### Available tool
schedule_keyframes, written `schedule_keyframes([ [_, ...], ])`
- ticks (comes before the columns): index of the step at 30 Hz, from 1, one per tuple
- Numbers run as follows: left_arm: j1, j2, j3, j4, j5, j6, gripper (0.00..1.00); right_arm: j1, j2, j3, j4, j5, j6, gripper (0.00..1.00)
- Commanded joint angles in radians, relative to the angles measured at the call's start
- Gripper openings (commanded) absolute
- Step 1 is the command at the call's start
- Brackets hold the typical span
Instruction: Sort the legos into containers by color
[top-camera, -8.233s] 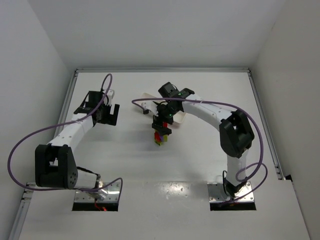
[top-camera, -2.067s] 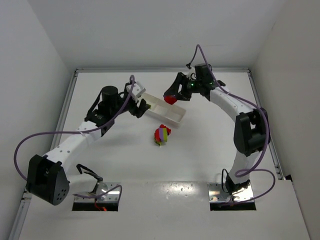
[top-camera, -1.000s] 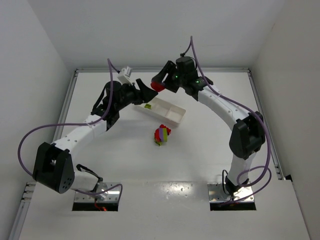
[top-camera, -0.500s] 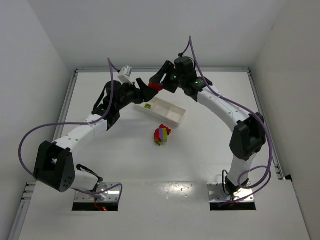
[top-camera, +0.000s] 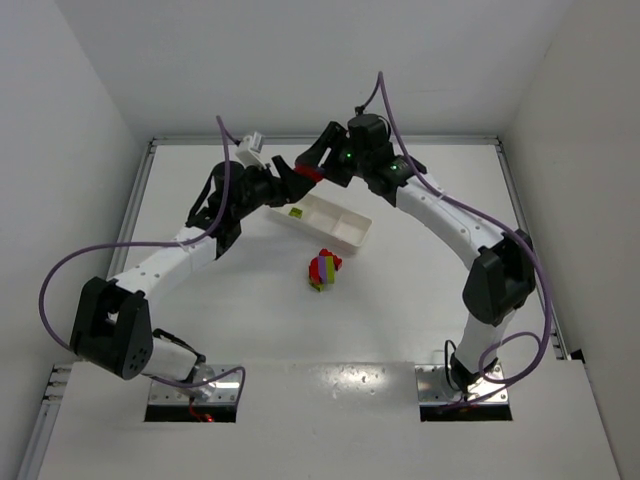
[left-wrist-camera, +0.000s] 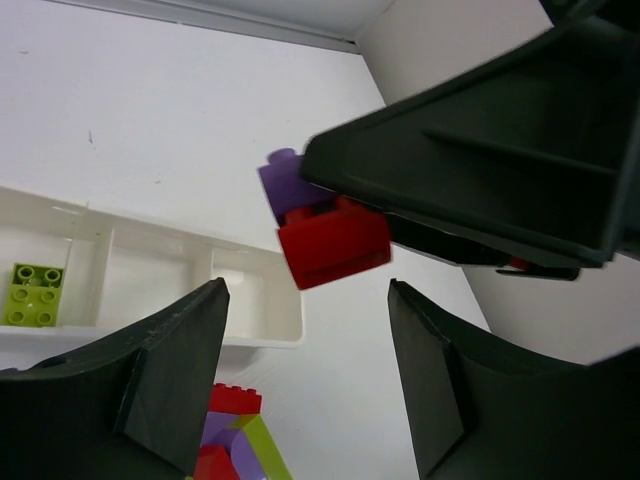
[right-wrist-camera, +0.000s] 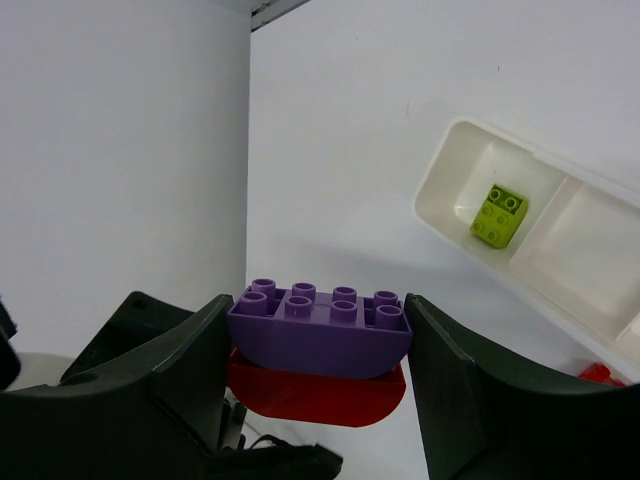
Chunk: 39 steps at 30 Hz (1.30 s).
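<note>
My right gripper (right-wrist-camera: 320, 345) is shut on a purple brick (right-wrist-camera: 320, 330) with a red brick (right-wrist-camera: 315, 395) stuck beneath it, held in the air above the far left end of the white tray (top-camera: 362, 228). My left gripper (top-camera: 287, 178) stands open right beside it. In the left wrist view the red brick (left-wrist-camera: 333, 243) hangs just beyond my left gripper (left-wrist-camera: 305, 300), with nothing between the fingers. A yellow-green lego (top-camera: 296, 212) lies in the tray's left compartment. Several joined legos (top-camera: 322, 270) in red, purple and yellow-green sit on the table in front of the tray.
The tray (left-wrist-camera: 290, 320) lies at an angle at the far middle of the white table. Its other two compartments show nothing in them. White walls close in the table at the back and sides, and both arms' purple cables loop above it.
The right gripper has moved up and toward the far side with the purple-and-red stack, closer to the left gripper. The left jaws have narrowed a little. The tray and the pile have not moved.
</note>
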Motion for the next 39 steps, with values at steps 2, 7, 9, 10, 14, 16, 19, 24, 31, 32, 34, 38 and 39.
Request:
schedule_keyframes([
  [2, 0.031, 0.015, 0.044, 0.05, -0.019, -0.025, 0.69, 0.014, -0.066, 0.001, 0.02, -0.004, 0.007, 0.0],
  [7, 0.041, 0.025, 0.044, 0.083, -0.009, -0.054, 0.68, 0.014, -0.066, 0.001, 0.02, -0.004, -0.002, 0.0],
  [9, 0.041, 0.025, 0.044, 0.093, 0.02, -0.063, 0.68, 0.014, -0.066, -0.009, 0.02, -0.004, -0.002, 0.0],
  [10, 0.041, 0.025, 0.044, 0.106, 0.033, -0.063, 0.67, 0.014, -0.066, -0.009, 0.02, -0.004, -0.002, 0.0],
  [14, 0.041, 0.025, 0.044, 0.106, 0.069, -0.074, 0.66, 0.003, -0.057, -0.019, 0.03, -0.004, 0.009, 0.0],
  [16, 0.03, 0.025, 0.035, 0.106, 0.069, -0.063, 0.66, 0.003, -0.048, -0.028, 0.03, -0.004, 0.009, 0.0],
  [19, 0.03, 0.025, 0.035, 0.106, 0.078, -0.054, 0.66, -0.006, -0.039, -0.019, 0.039, -0.014, 0.009, 0.0],
  [24, 0.03, 0.025, 0.044, 0.126, 0.092, -0.054, 0.66, -0.006, -0.029, -0.01, 0.039, -0.023, 0.009, 0.0],
  [31, 0.012, 0.036, 0.044, 0.14, 0.115, -0.054, 0.66, -0.006, -0.02, 0.001, 0.049, -0.032, 0.018, 0.0],
  [32, 0.012, 0.036, 0.044, 0.14, 0.115, -0.054, 0.66, -0.006, -0.02, 0.001, 0.049, -0.032, 0.018, 0.0],
  [34, 0.012, 0.036, 0.044, 0.149, 0.106, -0.063, 0.66, 0.003, -0.02, 0.001, 0.049, -0.032, 0.018, 0.0],
  [38, 0.012, 0.045, 0.054, 0.139, 0.058, -0.063, 0.64, 0.012, -0.02, 0.001, 0.039, -0.02, 0.018, 0.0],
  [39, 0.012, 0.045, 0.063, 0.139, 0.058, -0.063, 0.59, 0.012, -0.02, 0.001, 0.039, -0.02, 0.018, 0.0],
])
